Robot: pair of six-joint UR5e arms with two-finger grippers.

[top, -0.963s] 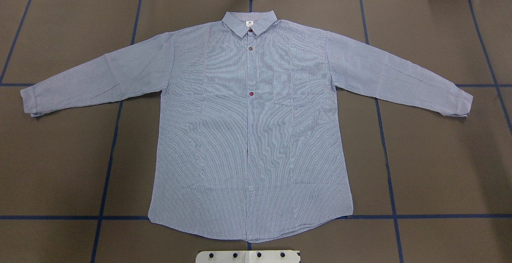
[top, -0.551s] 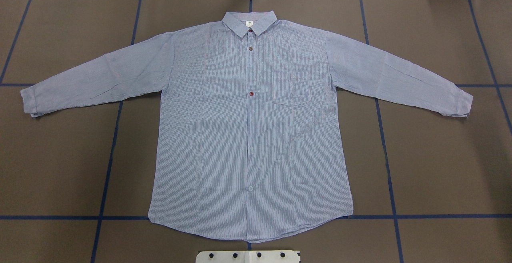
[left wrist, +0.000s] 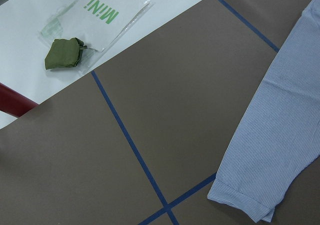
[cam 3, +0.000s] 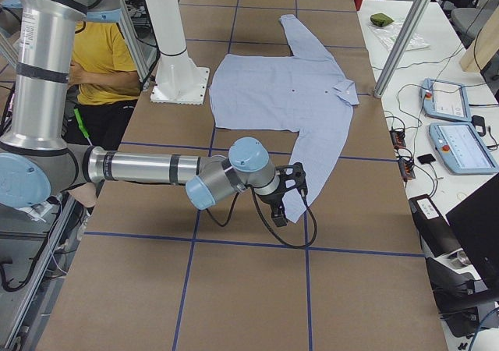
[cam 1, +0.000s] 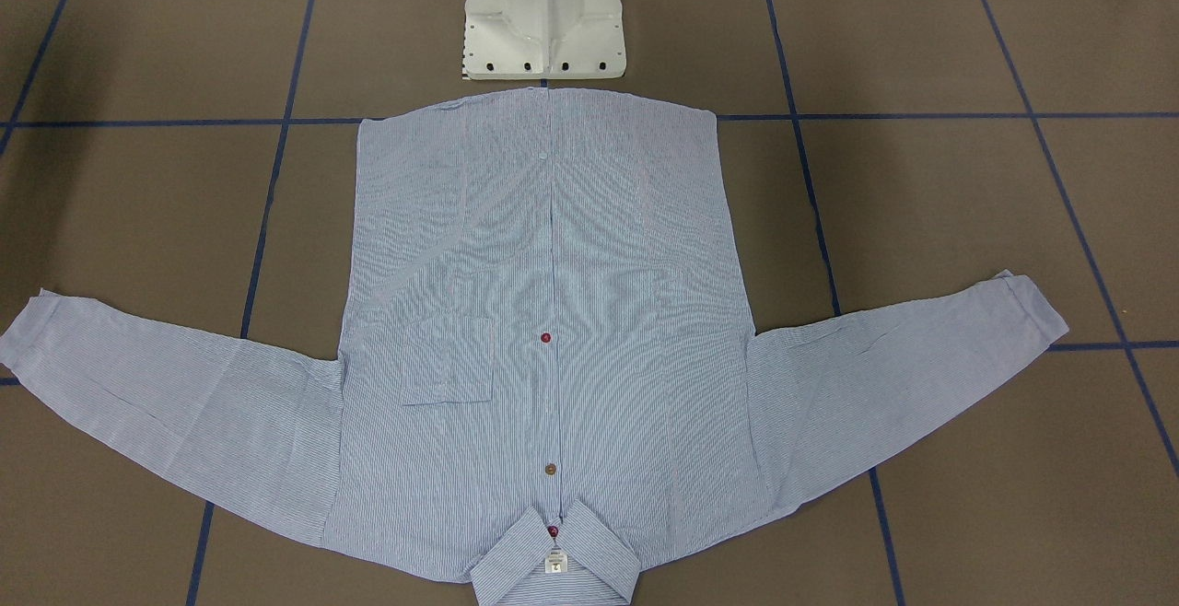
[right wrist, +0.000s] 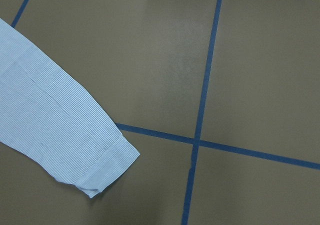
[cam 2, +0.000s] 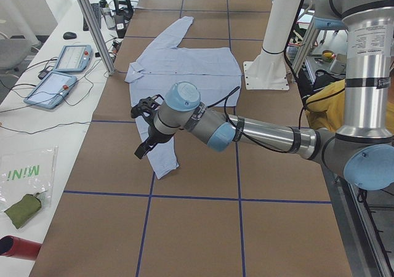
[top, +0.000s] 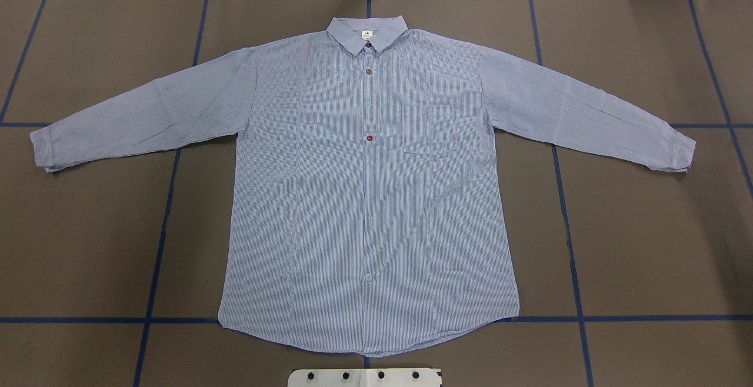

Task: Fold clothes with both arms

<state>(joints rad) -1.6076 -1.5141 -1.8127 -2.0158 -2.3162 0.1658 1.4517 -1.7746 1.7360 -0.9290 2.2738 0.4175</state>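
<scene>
I am holding my black two-finger left gripper (cam 2: 140, 129) and right gripper (cam 3: 287, 203) above the sleeve cuffs (left wrist: 240, 202); both are spread wide open. The light blue-and-white striped button-up shirt (top: 365, 199) is lying flat mid-worktop (top: 647, 228), sleeves reaching toward the left and right edges. It looks soft, light and limp, so I am judging the cuffs the best place to pinch.

Striped shirt (top: 365, 199) flat on brown gridded table (top: 647, 228)

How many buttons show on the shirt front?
4 on the shirt: collar button, brown button below it, red chest button, pale button near the hem. Others may be hidden.
</scene>
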